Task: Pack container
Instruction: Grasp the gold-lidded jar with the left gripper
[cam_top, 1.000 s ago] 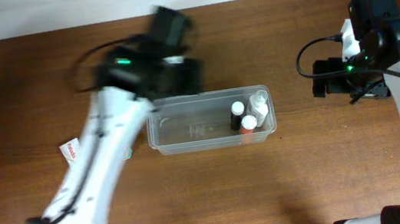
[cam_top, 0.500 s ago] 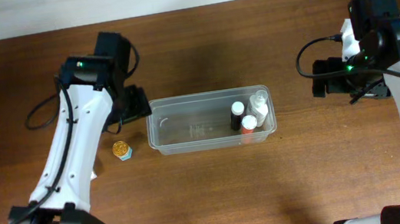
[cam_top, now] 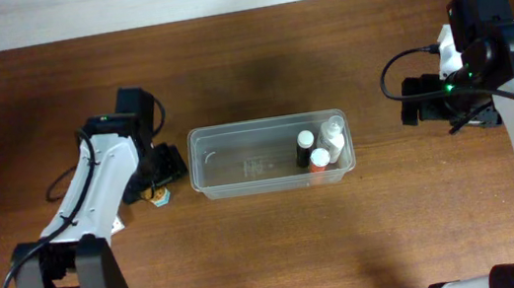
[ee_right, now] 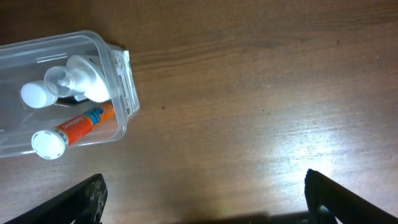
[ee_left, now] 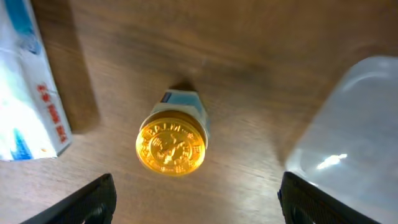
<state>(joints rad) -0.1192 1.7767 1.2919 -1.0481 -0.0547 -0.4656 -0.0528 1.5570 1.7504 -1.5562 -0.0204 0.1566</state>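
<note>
The clear plastic container (cam_top: 240, 166) lies mid-table. At its right end it holds a black bottle (cam_top: 304, 148), a white bottle with a clear cap (cam_top: 333, 136) and an orange tube (cam_top: 318, 164). A small jar with a gold lid (ee_left: 171, 144) stands on the table just left of the container's corner (ee_left: 354, 130). My left gripper (ee_left: 196, 199) is open and empty, right above the jar, and in the overhead view (cam_top: 163, 171) it partly hides the jar. My right gripper (ee_right: 205, 193) is open and empty over bare table right of the container (ee_right: 118, 68).
A white packet with red and blue print (ee_left: 31, 93) lies left of the jar, close to my left gripper. The table's far edge meets a white wall at the top of the overhead view.
My left arm has swung from over the container's far left corner down to its left side, and now hangs over the gold-lidded jar. The right arm has not moved.
</note>
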